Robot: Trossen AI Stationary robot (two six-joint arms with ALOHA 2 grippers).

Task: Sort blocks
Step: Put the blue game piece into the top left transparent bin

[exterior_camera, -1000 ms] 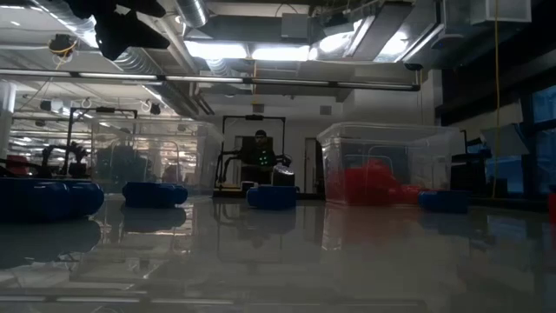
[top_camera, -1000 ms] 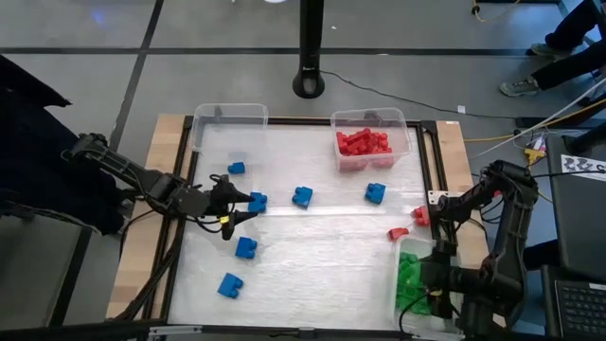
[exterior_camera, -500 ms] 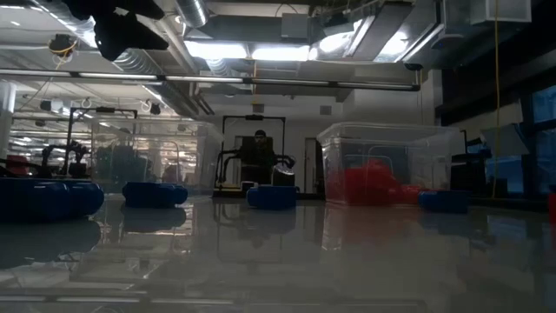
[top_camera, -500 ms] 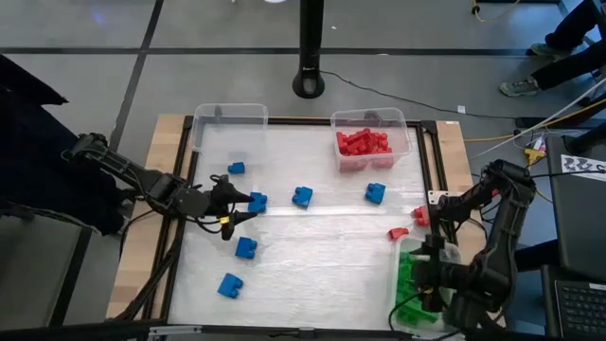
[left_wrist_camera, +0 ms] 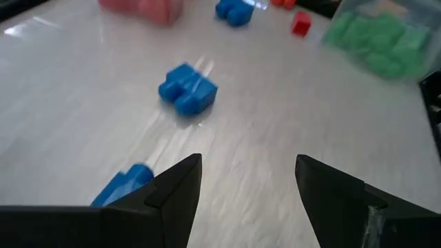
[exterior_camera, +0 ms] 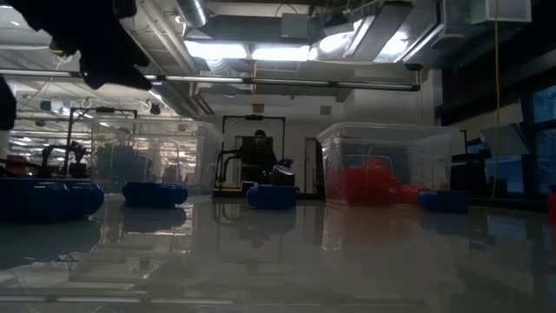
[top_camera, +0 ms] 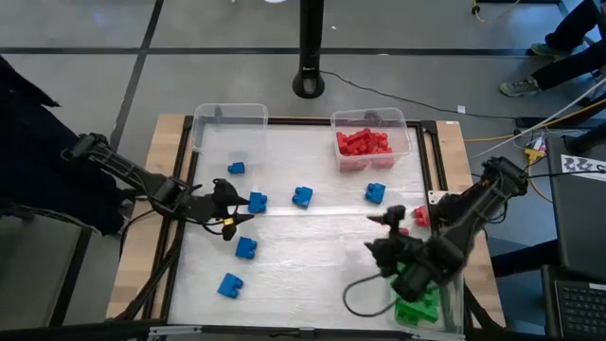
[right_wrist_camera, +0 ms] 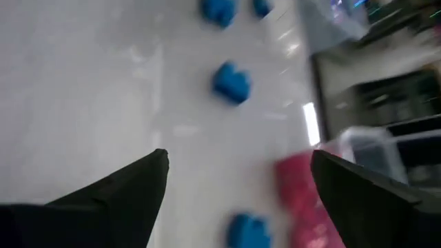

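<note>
White tabletop [top_camera: 322, 256], blue blocks [top_camera: 302, 196] variously angled.

No text, label, brand, number or sign can be read in any view. A black-and-white patterned marker [top_camera: 584, 165] lies at the right edge of the high view, but nothing on it is legible.
</note>
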